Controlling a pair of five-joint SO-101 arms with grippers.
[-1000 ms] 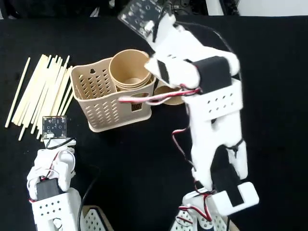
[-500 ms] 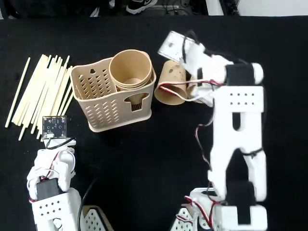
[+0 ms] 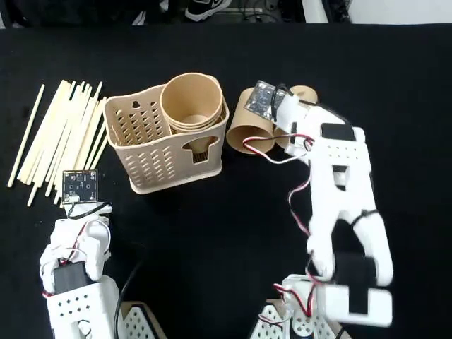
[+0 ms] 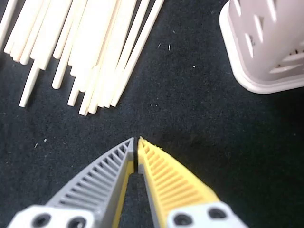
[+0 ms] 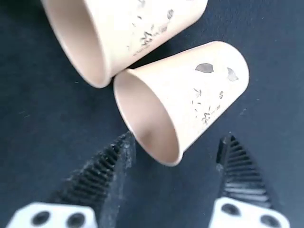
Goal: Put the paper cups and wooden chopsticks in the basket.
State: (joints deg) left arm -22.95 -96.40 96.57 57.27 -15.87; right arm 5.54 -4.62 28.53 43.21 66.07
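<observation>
right claw [image 5: 178,140] has come down, spread, astride a lying paper cup [image 5: 185,99].

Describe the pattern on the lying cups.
Small grey leaves on beige cups, best in right wrist view.

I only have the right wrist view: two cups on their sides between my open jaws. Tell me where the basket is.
Observer: The basket stands upright right next to the lying cup that is farther from your gripper, on that cup's left in the high view.
Operator: Report what is in it.
Observer: A stack of paper cups stands upright, mouths up, at the end of the basket nearest the lying cup.
</observation>
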